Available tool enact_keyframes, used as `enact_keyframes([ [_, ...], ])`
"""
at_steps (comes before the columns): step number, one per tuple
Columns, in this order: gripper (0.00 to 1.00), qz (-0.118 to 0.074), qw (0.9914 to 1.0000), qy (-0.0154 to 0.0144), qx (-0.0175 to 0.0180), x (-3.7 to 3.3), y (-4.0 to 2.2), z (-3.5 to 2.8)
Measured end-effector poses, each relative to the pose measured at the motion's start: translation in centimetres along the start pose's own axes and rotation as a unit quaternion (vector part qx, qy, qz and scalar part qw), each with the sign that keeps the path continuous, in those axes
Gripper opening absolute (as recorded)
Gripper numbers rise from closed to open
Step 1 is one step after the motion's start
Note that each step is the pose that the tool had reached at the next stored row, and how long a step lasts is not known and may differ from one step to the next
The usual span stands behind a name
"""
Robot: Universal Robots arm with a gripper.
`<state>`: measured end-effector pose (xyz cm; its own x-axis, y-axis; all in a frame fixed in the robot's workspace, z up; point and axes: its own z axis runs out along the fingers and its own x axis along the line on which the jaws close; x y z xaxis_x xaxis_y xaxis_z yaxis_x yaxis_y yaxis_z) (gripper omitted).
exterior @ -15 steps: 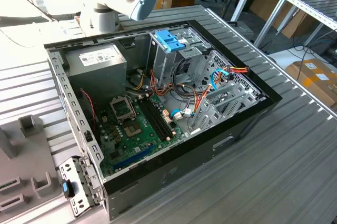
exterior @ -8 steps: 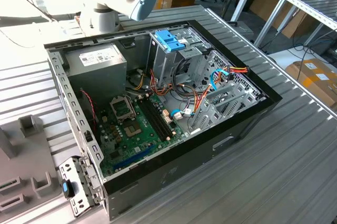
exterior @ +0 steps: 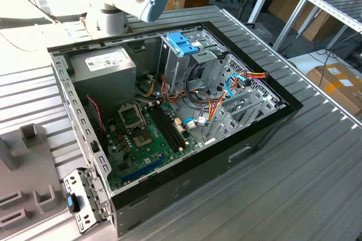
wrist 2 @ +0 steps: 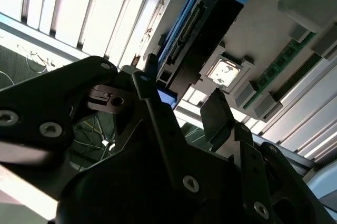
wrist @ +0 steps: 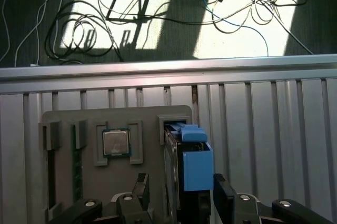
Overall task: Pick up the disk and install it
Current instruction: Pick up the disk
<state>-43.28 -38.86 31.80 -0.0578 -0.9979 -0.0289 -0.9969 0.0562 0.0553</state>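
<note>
**Black two-finger gripper [wrist: 181, 179] [wrist 2: 179, 92] held open over the blue-railed disk [wrist: 192, 155] [wrist 2: 208, 27]**

The disk, a flat rectangular dark metal body framed by bright light-blue plastic rails, is stood on edge in a slot at one end of a grey moulded tray [wrist: 142, 116] [wrist 2: 263, 29]. It is just beside the recess in which a square silver processor chip [wrist: 116, 142] [wrist 2: 225, 72] is seated. The tray is laid on the ribbed metal worktop [wrist: 274, 129] [exterior: 317, 156] near its edge, and cable-strewn floor is seen beyond. The fingers [wrist: 141, 184] are spread, one on each side of the disk. In the first wrist view a gap is seen between one finger and the disk body, so nothing is gripped. In the exterior view a black open computer case [exterior: 237, 150] is set mid-worktop.
</note>
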Motion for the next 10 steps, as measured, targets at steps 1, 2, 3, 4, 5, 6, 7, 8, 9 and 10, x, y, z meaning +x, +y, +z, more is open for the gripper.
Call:
enact_keyframes([
  [1, 0.6, 0.0, 1.0, 0.0, 0.0, 0.0, 0.0, 0.04],
  [2, 0.6, 0.0, 1.0, 0.0, 0.0, 0.0, 0.0, 0.08],
  [3, 0.6, 0.0, 1.0, 0.0, 0.0, -0.01, -0.01, 0.15],
  [4, 0.6, 0.0, 1.0, 0.0, 0.0, -0.02, 0.0, 0.19],
  [5, 0.6, 0.0, 1.0, 0.0, 0.0, -0.04, 0.01, 0.22],
  [6, 0.6, 0.0, 1.0, 0.0, 0.0, -0.05, 0.03, 0.26],
  [7, 0.6, 0.0, 1.0, 0.0, 0.0, -0.07, 0.05, 0.29],
  [8, 0.6, 0.0, 1.0, 0.0001, 0.0, -0.08, 0.08, 0.33],
  [9, 0.6, 0.0, 1.0, 0.0, 0.0, -0.13, 0.12, 0.4],
  [10, 0.6, 0.0, 1.0, 0.0, 0.0, -0.18, 0.13, 0.45],
])
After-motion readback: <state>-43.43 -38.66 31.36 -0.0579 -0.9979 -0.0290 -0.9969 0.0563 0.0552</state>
